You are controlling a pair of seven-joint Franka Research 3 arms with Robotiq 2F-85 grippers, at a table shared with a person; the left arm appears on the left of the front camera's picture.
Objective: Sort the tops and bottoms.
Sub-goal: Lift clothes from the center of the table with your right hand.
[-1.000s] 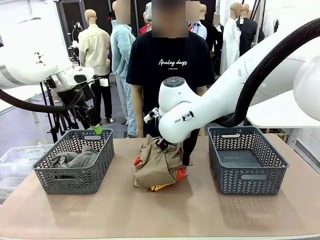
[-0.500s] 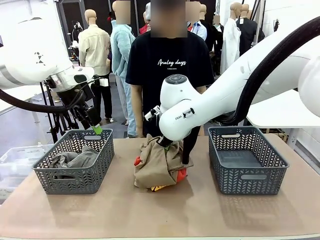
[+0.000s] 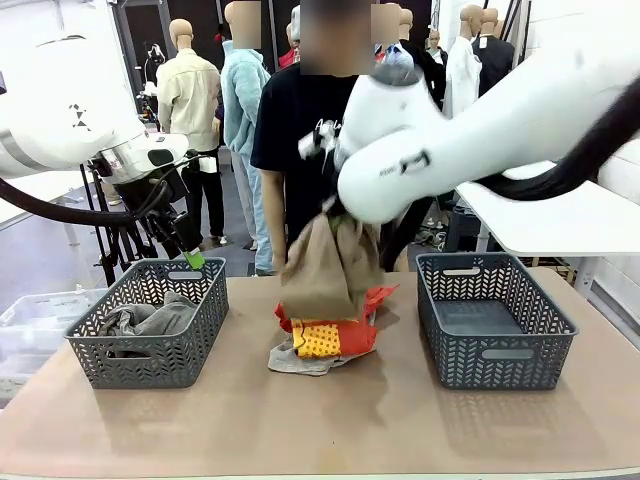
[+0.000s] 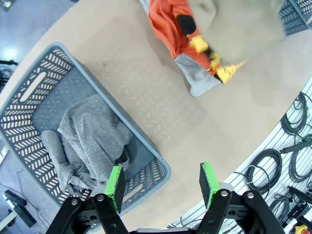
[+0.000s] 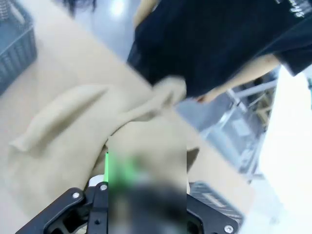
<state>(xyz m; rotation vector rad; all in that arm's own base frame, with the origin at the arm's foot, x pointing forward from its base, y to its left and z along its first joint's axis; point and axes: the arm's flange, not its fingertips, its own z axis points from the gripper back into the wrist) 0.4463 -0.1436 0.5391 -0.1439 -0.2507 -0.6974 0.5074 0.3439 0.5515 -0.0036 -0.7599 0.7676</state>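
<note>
Khaki-tan garment [image 3: 325,270], centre frame | we are clamping it in our right fingers [image 5: 117,171] | we are holding our left fingers [image 4: 115,187] apart, bottom edge

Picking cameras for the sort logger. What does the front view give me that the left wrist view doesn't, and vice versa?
Front: the person at the far side, and the right arm holding the khaki garment up by its top, hanging over the pile.
Left wrist: a look straight down into the left basket, the gap between the open pads of the left gripper, and cables past the table edge.
Shared: the khaki garment, the grey garment in that basket, the orange-red garment, and the light grey garment beneath it.
</note>
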